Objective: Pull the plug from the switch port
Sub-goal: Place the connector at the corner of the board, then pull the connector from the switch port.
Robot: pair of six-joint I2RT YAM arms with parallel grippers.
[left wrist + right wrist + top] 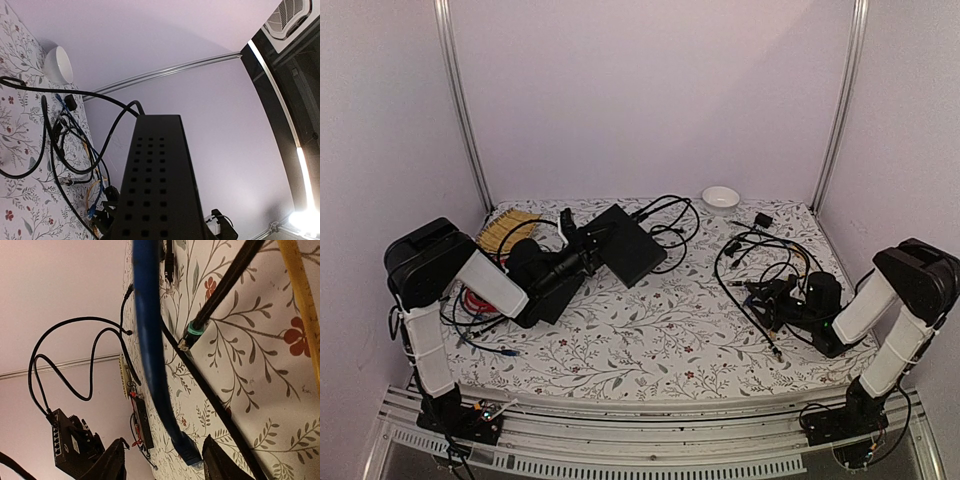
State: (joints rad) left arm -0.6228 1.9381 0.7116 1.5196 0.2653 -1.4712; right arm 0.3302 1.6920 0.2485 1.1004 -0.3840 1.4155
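A floral-patterned tabletop (650,340) carries two robot arms at work among loose wiring. The switch (628,245), a flat black box, sits left of centre toward the back. The left tool (576,236) is clenched on the near end of the switch, whose perforated casing runs straight out from the left wrist camera. The right tool (165,460) rests well apart on the right side in a tangle of cables, released, its fingers spread wide. A blue cable (147,330) hangs loosely between them without being pinched. The cable's blue plug (187,452) lies free at the fingertips, in no socket. This looks like the letting-go step after a pull, though a black lead (80,318) is seated in the switch's socket row, so whether the task is finished is uncertain. The next move likely calls for lifting the right tool clear without snagging wires, or reaching for that black lead while the left tool braces the box. A small white bowl (721,204) stands at the back edge; nothing shows inside it.
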